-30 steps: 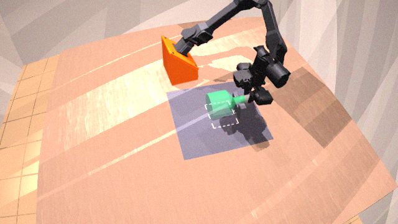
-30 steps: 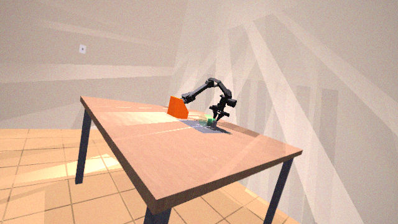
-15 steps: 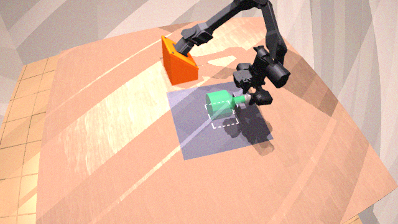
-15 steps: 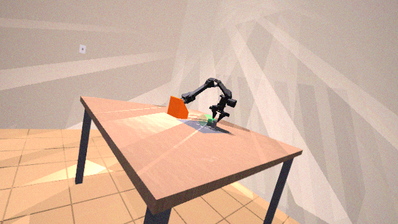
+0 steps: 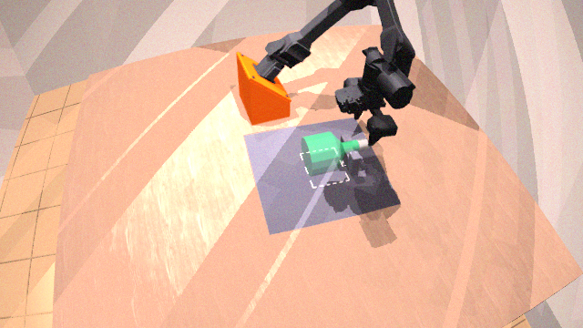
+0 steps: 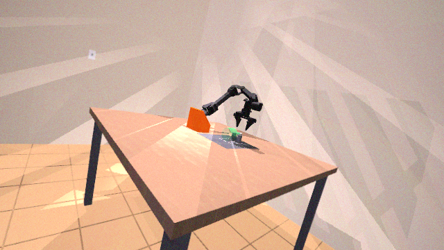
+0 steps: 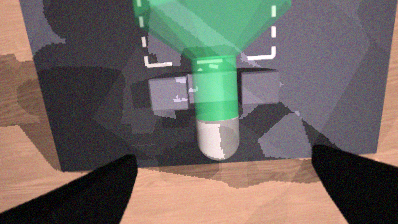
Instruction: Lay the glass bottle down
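The green glass bottle (image 5: 320, 145) (image 6: 232, 131) (image 7: 215, 100) lies on its side, its pale-tipped neck toward my gripper. In the wrist view the neck lies between the two prongs of the grey U-shaped rest (image 7: 261, 88) (image 6: 239, 137). The body overlaps the dashed outline (image 5: 312, 186) (image 7: 273, 52), which shows partly through the glass; its far end is outside the wrist view, and I cannot tell whether all of it is inside. My gripper (image 5: 364, 129) (image 6: 242, 128) (image 7: 222, 158) is wide open and empty, above the neck end, with fingers apart on either side of the pale tip, touching nothing.
A blue-grey mat (image 5: 278, 214) (image 6: 227, 146) lies under the bottle and the rest. The orange wedge-shaped arm base (image 5: 264, 105) (image 6: 198, 121) stands beyond the mat's back left corner. Dark arm shadows fall across the mat's right part.
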You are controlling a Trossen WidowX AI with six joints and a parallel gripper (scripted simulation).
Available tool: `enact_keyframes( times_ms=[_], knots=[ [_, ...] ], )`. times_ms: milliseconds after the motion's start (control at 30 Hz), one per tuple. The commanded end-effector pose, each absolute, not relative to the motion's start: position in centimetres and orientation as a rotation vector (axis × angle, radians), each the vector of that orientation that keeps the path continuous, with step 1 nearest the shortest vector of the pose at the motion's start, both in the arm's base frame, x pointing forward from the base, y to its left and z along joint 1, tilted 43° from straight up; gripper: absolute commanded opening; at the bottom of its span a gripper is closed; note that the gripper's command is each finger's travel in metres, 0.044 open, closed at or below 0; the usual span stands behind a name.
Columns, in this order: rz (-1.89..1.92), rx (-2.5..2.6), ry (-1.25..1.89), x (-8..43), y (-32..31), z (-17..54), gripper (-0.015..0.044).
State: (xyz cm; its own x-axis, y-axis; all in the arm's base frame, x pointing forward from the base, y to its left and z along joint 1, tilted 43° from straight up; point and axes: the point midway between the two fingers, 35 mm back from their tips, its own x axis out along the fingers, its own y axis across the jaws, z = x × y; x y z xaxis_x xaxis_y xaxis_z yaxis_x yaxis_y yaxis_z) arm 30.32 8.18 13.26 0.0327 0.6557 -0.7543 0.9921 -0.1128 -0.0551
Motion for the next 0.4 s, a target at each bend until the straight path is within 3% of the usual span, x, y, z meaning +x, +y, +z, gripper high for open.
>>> enact_keyframes(
  times_ms=[0,367],
  knots=[
    [-0.842,1.861,1.673,30.11,6.95,14.60,0.0440],
    [-0.842,1.860,1.673,30.07,6.46,14.90,0.0440]
  ],
)
